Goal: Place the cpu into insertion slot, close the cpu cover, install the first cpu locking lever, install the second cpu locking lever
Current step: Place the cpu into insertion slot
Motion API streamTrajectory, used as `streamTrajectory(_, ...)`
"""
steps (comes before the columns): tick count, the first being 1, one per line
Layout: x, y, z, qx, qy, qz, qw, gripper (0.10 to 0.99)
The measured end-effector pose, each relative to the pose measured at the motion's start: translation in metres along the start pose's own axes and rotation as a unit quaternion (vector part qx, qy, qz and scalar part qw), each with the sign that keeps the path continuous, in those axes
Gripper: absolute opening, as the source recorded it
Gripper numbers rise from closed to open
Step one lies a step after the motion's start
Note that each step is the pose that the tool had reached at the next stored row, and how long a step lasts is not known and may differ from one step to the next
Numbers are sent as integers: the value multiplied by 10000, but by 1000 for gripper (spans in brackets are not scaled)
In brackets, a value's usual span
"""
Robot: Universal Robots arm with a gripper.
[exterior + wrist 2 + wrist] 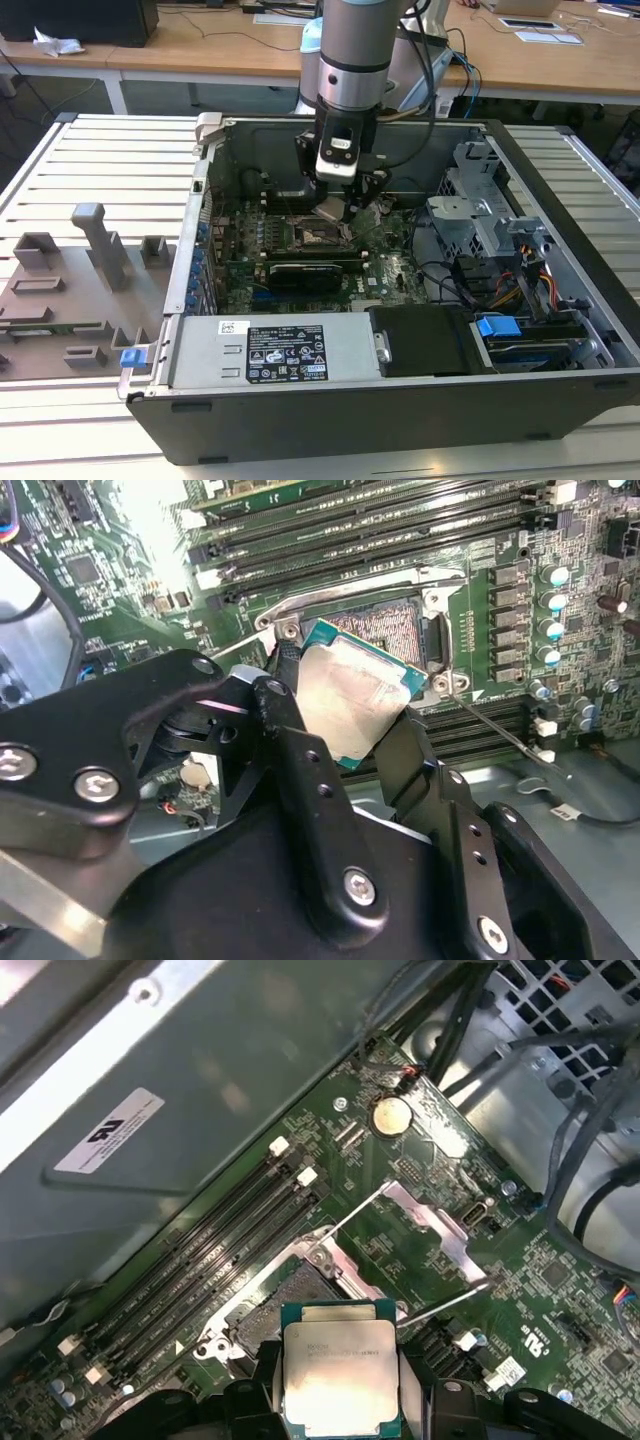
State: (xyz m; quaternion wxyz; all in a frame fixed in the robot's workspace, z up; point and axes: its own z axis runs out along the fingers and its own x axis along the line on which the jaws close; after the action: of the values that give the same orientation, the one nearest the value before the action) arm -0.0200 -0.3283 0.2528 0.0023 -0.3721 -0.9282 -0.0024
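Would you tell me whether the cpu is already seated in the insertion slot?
Out. The cpu is held tilted between the fingers, above the insertion slot, whose recess lies bare.

In the second wrist view we lose the lower corner of the small flat square silvery-grey cpu (355,695) behind the black metal end effector (348,730) pinching it, and the cpu covers a good chunk of the square dark insertion slot (385,620). In the first wrist view the end effector runs off the picture's edge. Exterior view: the grey robot arm (355,50) is chopped off up top, and the slot's contacts are too tiny for us to tell.
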Motion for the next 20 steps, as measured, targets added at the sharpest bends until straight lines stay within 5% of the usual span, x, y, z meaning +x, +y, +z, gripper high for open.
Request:
streamTrajectory(9, 0, 0, 5, 19, -23, 676, 9977, 545)
streamTrajectory(17, 0, 0, 9, 19, -25, 1287, 9917, 545)
streamTrajectory(20, 0, 0, 11, 20, -28, 1558, 9878, 545)
